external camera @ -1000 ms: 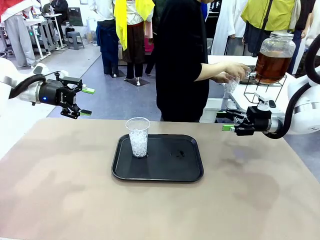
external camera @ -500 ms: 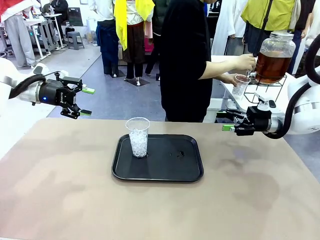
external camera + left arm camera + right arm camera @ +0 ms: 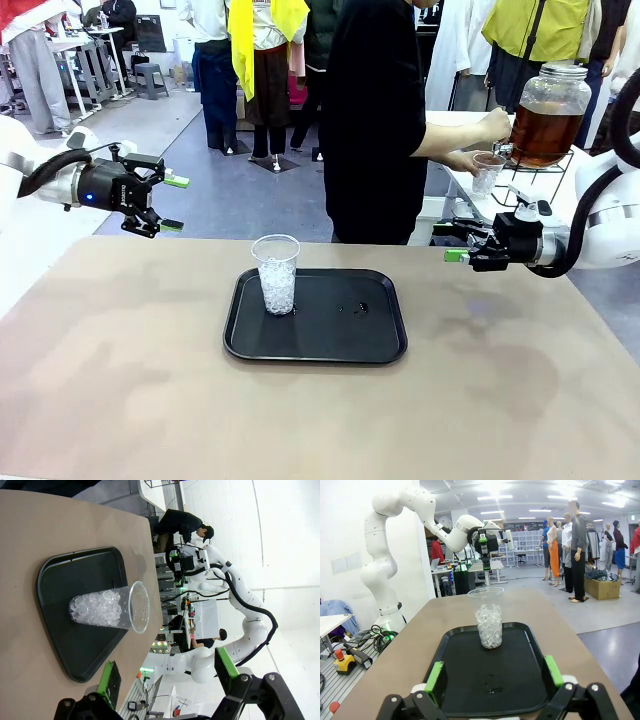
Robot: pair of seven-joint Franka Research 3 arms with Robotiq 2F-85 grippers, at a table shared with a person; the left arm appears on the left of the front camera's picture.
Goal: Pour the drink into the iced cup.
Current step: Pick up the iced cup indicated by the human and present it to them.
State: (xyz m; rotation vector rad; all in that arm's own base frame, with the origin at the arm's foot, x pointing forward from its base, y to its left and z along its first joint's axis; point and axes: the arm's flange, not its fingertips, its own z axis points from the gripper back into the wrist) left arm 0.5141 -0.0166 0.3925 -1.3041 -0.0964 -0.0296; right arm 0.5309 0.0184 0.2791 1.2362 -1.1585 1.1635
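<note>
The iced cup (image 3: 276,274) stands upright on the black tray (image 3: 380,345), near its left edge, mid-counter (image 3: 120,380). The left end effector (image 3: 175,203) and the right end effector (image 3: 450,242) hover near the counter's far corners — both wide open, empty.

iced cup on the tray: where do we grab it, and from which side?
Probably the lower wall of the iced cup, where the ice backs the clear plastic. Keep the jaws level and come from the robot's left. The cup stands upright at the left end of the tray, and a side grip leaves its mouth free for pouring.
</note>
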